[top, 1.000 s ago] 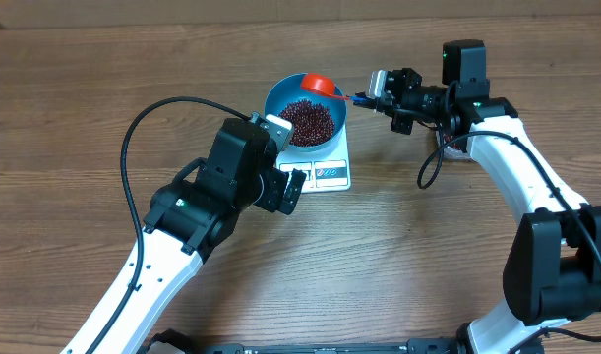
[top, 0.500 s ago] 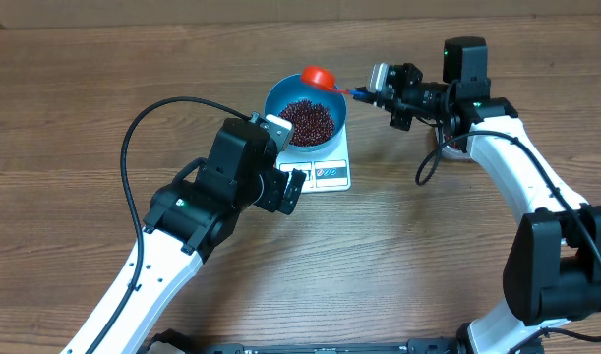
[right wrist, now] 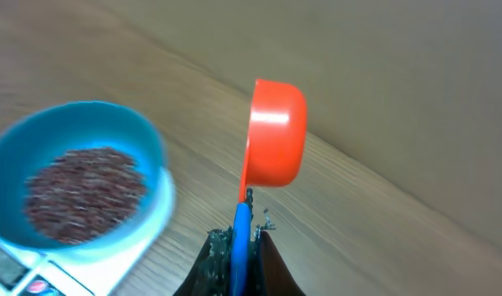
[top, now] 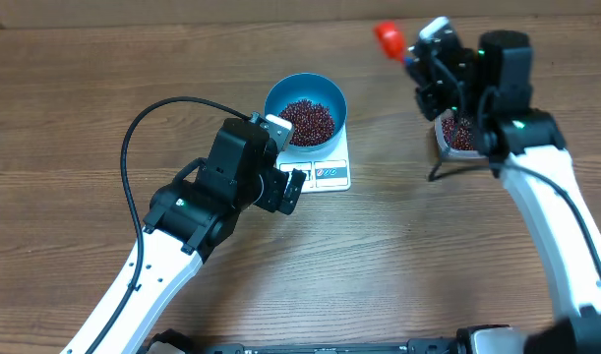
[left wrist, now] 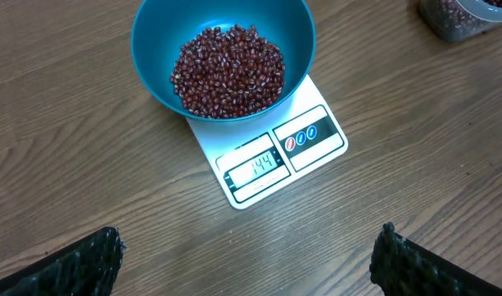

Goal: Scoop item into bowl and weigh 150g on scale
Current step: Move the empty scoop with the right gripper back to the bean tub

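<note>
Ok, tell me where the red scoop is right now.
In the overhead view the red scoop is near the far edge on the right side, held in the right gripper, beyond and right of the blue bowl on the scale.

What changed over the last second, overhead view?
The right claw, shut on the red scoop, swung it off the bowl rim, up and away to the right, short of the tub. Nothing was grabbed or released. The left claw stayed open by the scale; bowl, beans and scale did not move.
</note>
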